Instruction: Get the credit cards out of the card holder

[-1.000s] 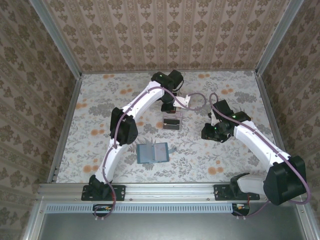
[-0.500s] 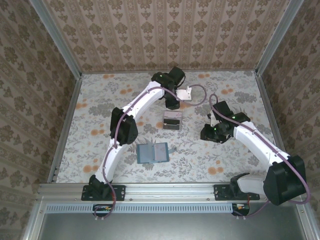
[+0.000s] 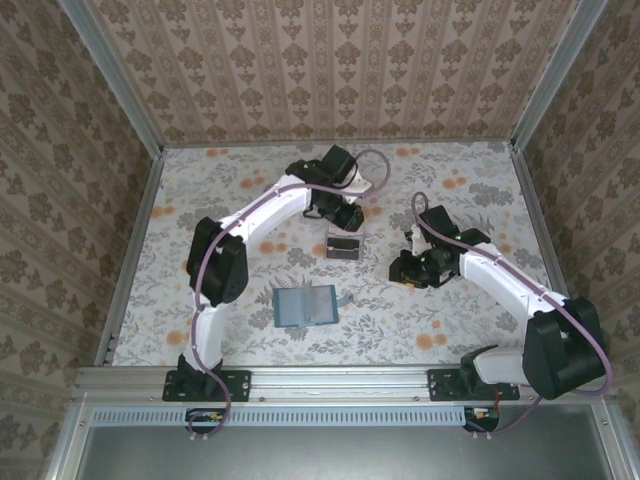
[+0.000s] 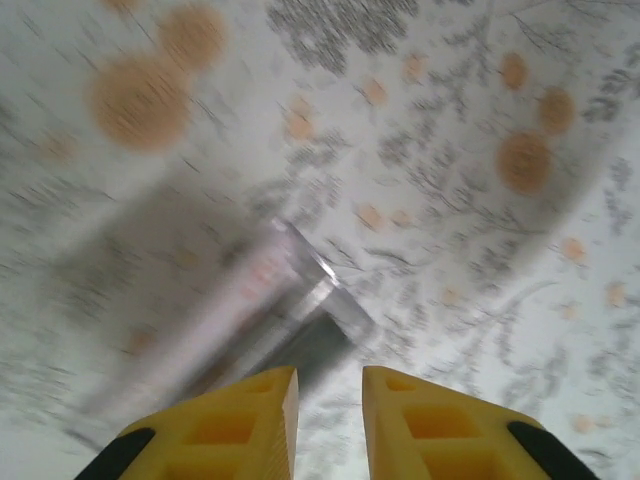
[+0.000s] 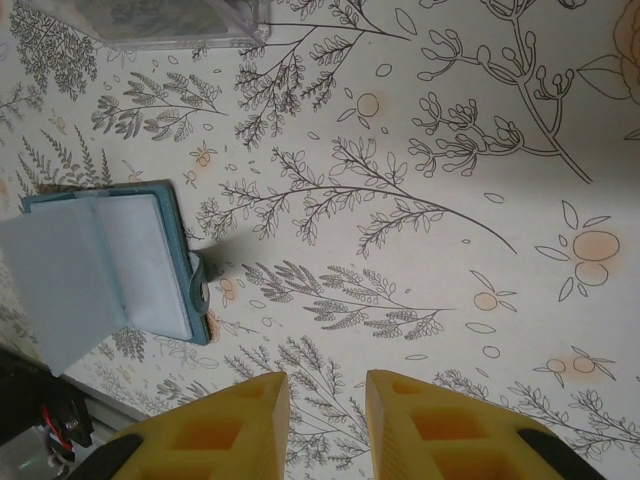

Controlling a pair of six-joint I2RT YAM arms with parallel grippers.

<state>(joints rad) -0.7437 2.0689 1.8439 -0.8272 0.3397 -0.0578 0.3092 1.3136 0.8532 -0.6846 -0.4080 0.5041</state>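
Card holder (image 3: pixel 305 306), the teal-blue folding wallet, lies open on the floral table (image 3: pixel 470 310); yellow-fingered left gripper (image 4: pixel 329 382) and right gripper (image 5: pixel 327 388) are both barely parted and empty, so I'd pin one flap and slide any cards out flat.

The left arm (image 3: pixel 262 208) and right arm (image 3: pixel 505 283) are glossy white tubular links joined by bulky black joint housings, each on a black bolted base plate (image 3: pixel 205 380) and trailed by a thin purple cable (image 3: pixel 386 172). The left gripper (image 4: pixel 330 390) and right gripper (image 5: pixel 328 400) have bright yellow moulded fingers (image 4: pixel 240 420) with square recesses and black outer trim.
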